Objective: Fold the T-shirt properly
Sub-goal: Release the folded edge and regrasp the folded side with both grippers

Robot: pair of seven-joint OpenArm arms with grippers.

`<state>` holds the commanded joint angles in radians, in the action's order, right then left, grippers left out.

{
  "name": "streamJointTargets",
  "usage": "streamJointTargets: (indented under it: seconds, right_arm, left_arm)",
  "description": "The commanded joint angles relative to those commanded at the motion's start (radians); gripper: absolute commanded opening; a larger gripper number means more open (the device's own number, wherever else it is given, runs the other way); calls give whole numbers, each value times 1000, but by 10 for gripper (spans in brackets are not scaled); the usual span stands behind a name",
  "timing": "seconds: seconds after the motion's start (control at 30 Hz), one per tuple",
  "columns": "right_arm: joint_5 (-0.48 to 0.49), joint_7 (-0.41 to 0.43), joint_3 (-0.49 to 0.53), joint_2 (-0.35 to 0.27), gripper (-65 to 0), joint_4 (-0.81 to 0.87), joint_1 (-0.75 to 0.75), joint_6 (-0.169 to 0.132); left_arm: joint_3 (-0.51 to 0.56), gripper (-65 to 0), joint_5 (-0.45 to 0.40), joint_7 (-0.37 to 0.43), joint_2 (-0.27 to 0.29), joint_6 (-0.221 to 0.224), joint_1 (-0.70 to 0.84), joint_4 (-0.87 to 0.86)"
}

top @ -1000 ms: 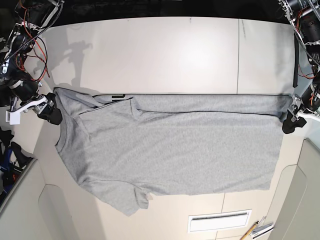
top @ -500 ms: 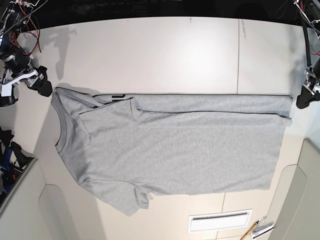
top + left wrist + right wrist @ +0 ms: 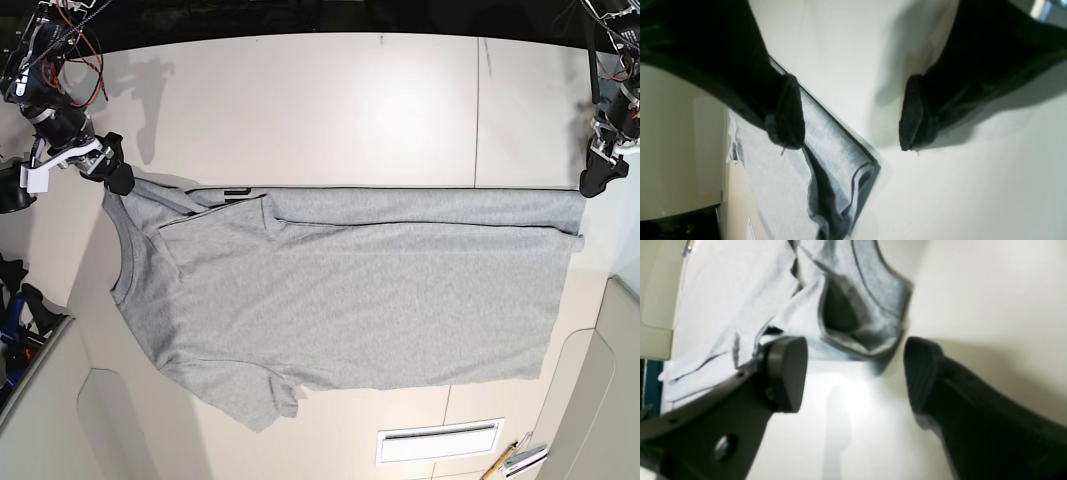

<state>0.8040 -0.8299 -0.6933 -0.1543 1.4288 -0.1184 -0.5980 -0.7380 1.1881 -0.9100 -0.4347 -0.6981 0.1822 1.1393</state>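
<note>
the shirt (image 3: 360, 300) lies across the table (image 3: 300, 100), its far edge turned over into a long flat band, with a sleeve end poking out at the near left of the base view. that band looks like a first fold, laid straight so the next can follow its line.

the left gripper (image 3: 852, 113) has its jaws apart with nothing between them, over the table just beside one end of the band. the right gripper (image 3: 855, 376) is parted too, straddling the other end, where the cloth is rucked and a little open – no grip on it that i can see.

one gripper per corner makes sense: i'd guess they mean to pinch both ends together and carry the band over evenly. pinching only the top layer could undo the fold – so the jaws probably want to go low, taking every layer.
</note>
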Motion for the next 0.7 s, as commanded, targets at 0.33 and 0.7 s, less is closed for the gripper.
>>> streamJointTargets:
  seconds: [0.33,0.7]
  right_arm:
    - [1,-1,8,8,-201,-117,100,0]
    - [0,0,84,8,-204,-163,141,-1]
  left_arm:
    - [149,-172,-154,84,6,0,-106,-27]
    - [150,-221,-269,159,5,0,-146,-69]
